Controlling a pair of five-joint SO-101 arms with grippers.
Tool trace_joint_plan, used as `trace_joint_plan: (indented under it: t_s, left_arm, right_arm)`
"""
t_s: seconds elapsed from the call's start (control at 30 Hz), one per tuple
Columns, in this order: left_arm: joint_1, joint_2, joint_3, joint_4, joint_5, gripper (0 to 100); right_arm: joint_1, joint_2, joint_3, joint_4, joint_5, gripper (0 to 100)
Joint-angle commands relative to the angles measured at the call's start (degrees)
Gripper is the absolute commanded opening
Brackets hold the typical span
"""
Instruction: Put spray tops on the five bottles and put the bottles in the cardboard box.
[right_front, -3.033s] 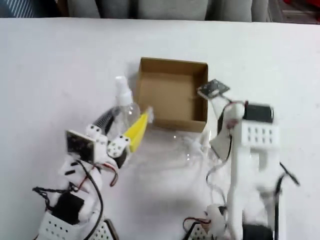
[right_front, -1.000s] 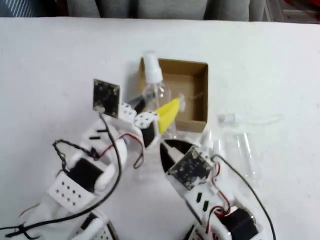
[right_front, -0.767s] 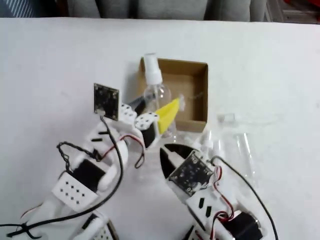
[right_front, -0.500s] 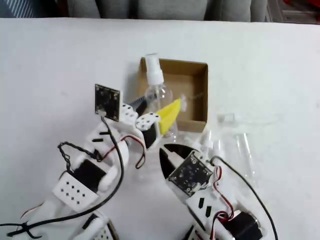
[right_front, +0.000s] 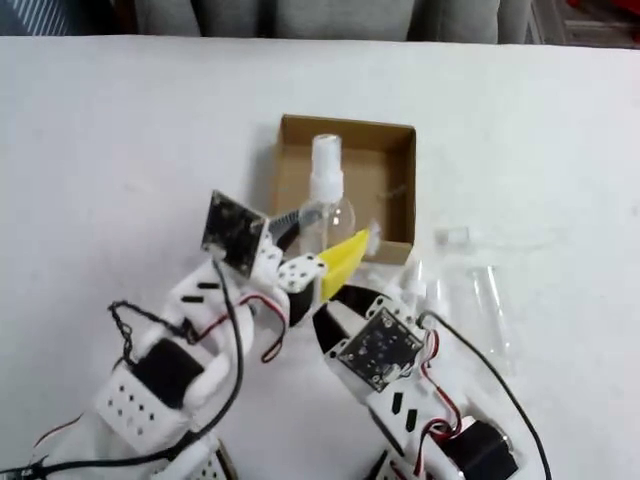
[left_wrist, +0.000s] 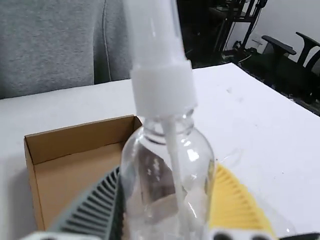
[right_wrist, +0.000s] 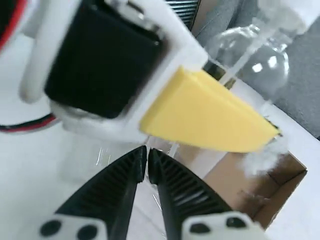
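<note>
One bottle (left_wrist: 167, 175), clear and fitted with a white spray top (left_wrist: 162, 85), is clamped at its body between the grey and yellow fingers of the left gripper (right_front: 335, 227). Its long axis stands close to upright, with the spray top pointing up and the base down. It is held above the near edge of the open cardboard box (right_front: 345, 130). The right gripper (right_wrist: 147, 152) sits just beside the left gripper's yellow finger, near the box's near side. Its black fingers are pressed together with nothing between them. On the white table (right_front: 120, 120), to the right of the box, a second clear bottle (right_front: 492, 305) lies on its side.
</note>
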Motion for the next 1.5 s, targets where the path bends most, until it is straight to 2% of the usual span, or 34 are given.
trace_joint_plan:
  t_s: [0.0, 0.4, 0.63, 0.8, 0.97, 1.1, 1.23, 1.47]
  left_arm:
    - [1.6, -6.2, 1.3, 1.8, -0.4, 2]
    - [1.7, -10.1, 2.8, 4.8, -0.8, 2]
    - [1.6, -10.1, 2.8, 5.5, -0.8, 2]
    - [0.5, -10.1, 2.8, 4.9, -0.9, 2]
    - [-6.0, -7.4, 4.6, -3.6, -0.7, 2]
    - [-10.9, 4.6, 2.5, -11.9, -0.7, 2]
    - [-15.1, 19.8, -4.2, -19.5, -0.7, 2]
    - [-18.1, 39.3, -11.8, -34.5, -1.0, 2]
  right_arm:
    - [4.4, 0.0, -0.2, -1.6, 0.0, 1.7]
    - [4.6, 0.0, -0.2, -1.6, -0.1, 1.8]
    - [11.0, 0.0, 0.8, -5.4, -0.1, 1.8]
    - [10.1, 0.0, 1.2, -3.2, 0.0, 1.8]
    - [7.3, 0.0, 0.9, 3.4, 0.0, 1.7]
    - [8.8, 0.2, 1.6, 6.3, 0.0, 1.7]
    - [16.1, 0.1, 5.2, 5.2, 0.0, 1.7]
    - [28.9, 0.0, 14.9, 0.7, 0.5, 1.7]
